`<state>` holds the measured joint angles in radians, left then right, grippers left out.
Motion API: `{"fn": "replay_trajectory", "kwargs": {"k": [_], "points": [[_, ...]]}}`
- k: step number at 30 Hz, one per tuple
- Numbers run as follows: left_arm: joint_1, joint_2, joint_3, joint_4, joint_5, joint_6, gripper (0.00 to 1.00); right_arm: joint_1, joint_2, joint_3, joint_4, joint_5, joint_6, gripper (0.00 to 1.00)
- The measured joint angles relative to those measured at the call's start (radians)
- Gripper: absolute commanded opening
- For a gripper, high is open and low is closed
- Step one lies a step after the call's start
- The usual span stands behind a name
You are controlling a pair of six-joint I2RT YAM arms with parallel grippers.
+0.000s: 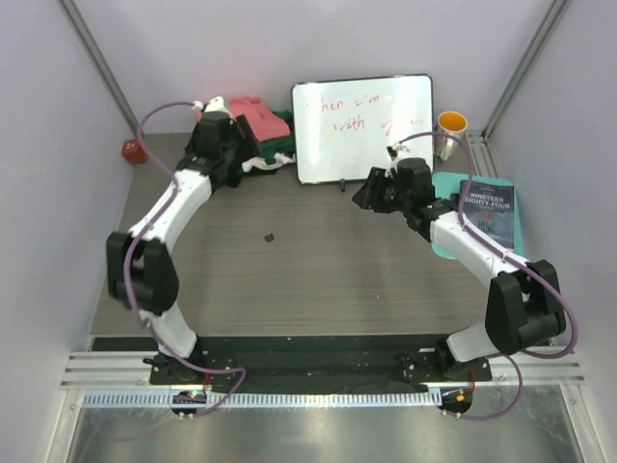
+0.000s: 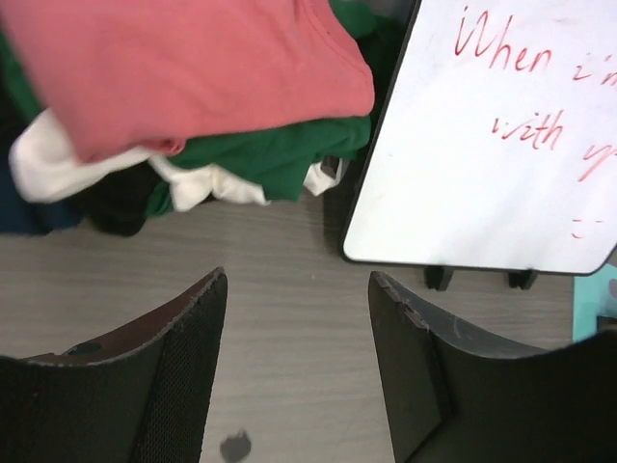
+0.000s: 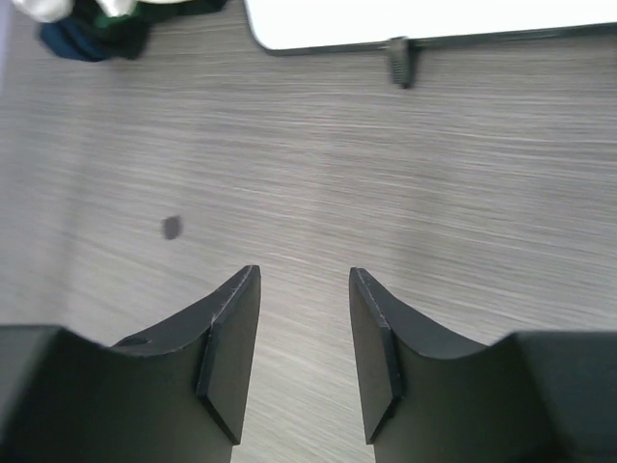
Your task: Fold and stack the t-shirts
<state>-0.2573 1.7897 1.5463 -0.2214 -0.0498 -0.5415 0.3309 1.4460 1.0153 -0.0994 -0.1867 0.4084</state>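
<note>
Hovering over the surface (image 1: 318, 260), left tool (image 2: 297, 280) and right tool (image 3: 304, 272) both stand open and empty, the left near the heaped t-shirts (image 2: 193, 87), salmon-pink on top.

Fingers (image 3: 231, 347) apart, wood-grain table (image 3: 405, 183), whiteboard (image 3: 434, 17) edge

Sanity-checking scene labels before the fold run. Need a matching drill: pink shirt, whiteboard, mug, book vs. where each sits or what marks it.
Column 1
1. pink shirt
2. whiteboard
3. mug
4. book

Column 2
A. lies on the teal mat
B. carries red writing
C. lies on top of the green shirt
D. stands at the far right, behind the book

Pairs: 1-C, 2-B, 3-D, 4-A
</note>
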Motion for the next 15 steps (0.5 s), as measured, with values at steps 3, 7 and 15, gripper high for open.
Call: {"fn": "replay_trajectory", "kwargs": {"k": [3, 7, 15], "points": [[0.004, -0.204, -0.154, 0.007, -0.049, -0.011, 0.61, 0.043, -0.002, -0.023, 0.055, -0.015, 0.021, 0.55], [-0.005, -0.436, -0.364, 0.023, -0.096, -0.056, 0.61, 0.104, 0.151, 0.163, -0.024, -0.015, -0.023, 0.55], [-0.01, -0.738, -0.62, -0.146, -0.239, -0.087, 0.68, 0.157, 0.808, 1.299, -0.299, -0.045, -0.056, 0.62]]}}
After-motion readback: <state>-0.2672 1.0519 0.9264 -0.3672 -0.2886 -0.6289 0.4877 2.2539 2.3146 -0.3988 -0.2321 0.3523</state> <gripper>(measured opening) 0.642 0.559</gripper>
